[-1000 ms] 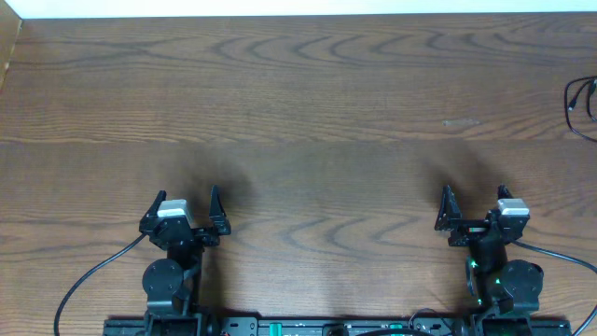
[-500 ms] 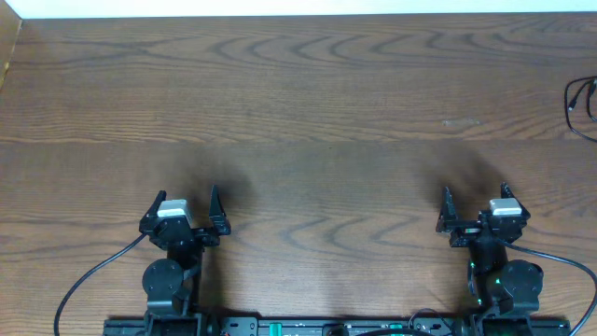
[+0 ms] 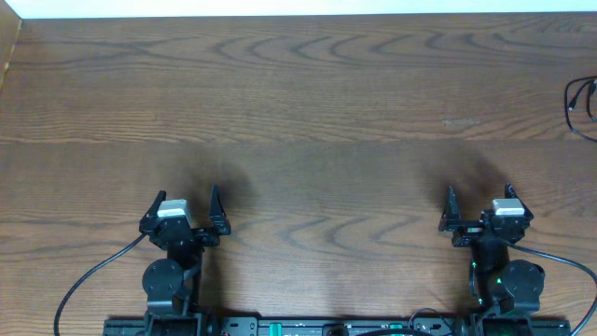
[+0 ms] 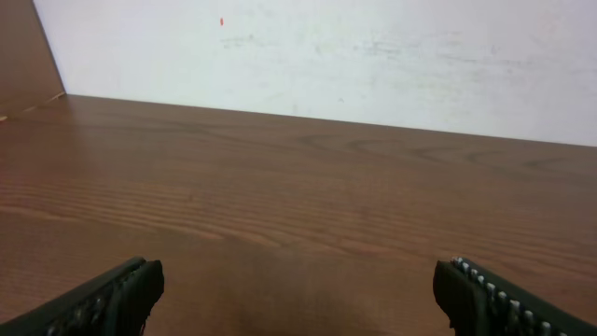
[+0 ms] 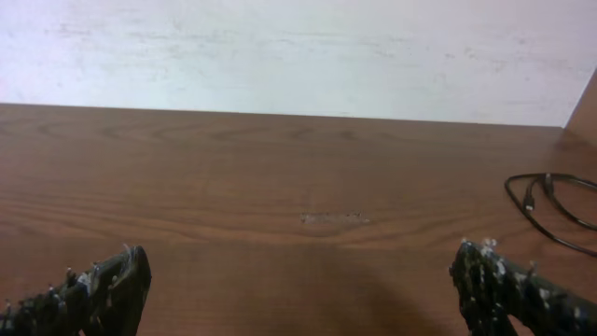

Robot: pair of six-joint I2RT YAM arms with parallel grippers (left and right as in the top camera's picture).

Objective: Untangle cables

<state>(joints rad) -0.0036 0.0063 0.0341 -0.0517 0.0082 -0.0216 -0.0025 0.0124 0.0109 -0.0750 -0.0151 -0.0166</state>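
Observation:
A thin black cable (image 3: 582,105) lies looped at the far right edge of the table, partly cut off by the overhead view. It also shows in the right wrist view (image 5: 552,207), with a small plug end. No white cable is in view. My left gripper (image 3: 185,210) is open and empty near the front left; its fingers frame bare wood in the left wrist view (image 4: 298,289). My right gripper (image 3: 479,210) is open and empty near the front right, well short of the cable, as the right wrist view (image 5: 298,289) shows.
The wooden table (image 3: 298,112) ends at a white wall (image 5: 298,56) at the back. Thick black arm wires (image 3: 89,280) run from the arm bases along the front edge. A faint scuff mark (image 5: 334,219) sits on the wood.
My right gripper has shifted slightly to the right and toward the front. The left arm and the cable have not moved.

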